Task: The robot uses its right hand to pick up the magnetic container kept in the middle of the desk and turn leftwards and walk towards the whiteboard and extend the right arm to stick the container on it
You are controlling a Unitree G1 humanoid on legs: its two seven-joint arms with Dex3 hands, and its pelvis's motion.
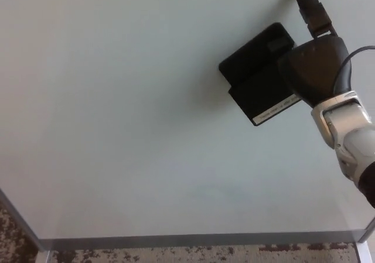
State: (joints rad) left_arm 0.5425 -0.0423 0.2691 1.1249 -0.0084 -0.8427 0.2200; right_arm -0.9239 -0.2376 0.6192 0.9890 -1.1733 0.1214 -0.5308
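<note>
Head view: the robot's black right hand (313, 69) reaches in from the lower right on a silver-grey forearm (345, 137), its wrist bent so the back of the hand faces the camera. One black finger (309, 8) sticks up above the hand and curls toward the pale, glossy whiteboard surface (129, 110) that fills nearly the whole picture. The rest of the fingers are hidden behind the palm, so I cannot tell whether the hand grips the container or only rests against it. A thin dark cable runs along the far side of the wrist.

Below the hand, the whiteboard ends in a grey metal frame edge (193, 238), and beneath that lies a strip of speckled brown-and-cream carpet (176, 254).

The black rectangular magnetic container (255, 75) lies flat against the whiteboard, just to the left of the hand and touching it, its right end covered by the palm. It sits tilted, with a narrow white label strip (275, 109) along its lower edge.
</note>
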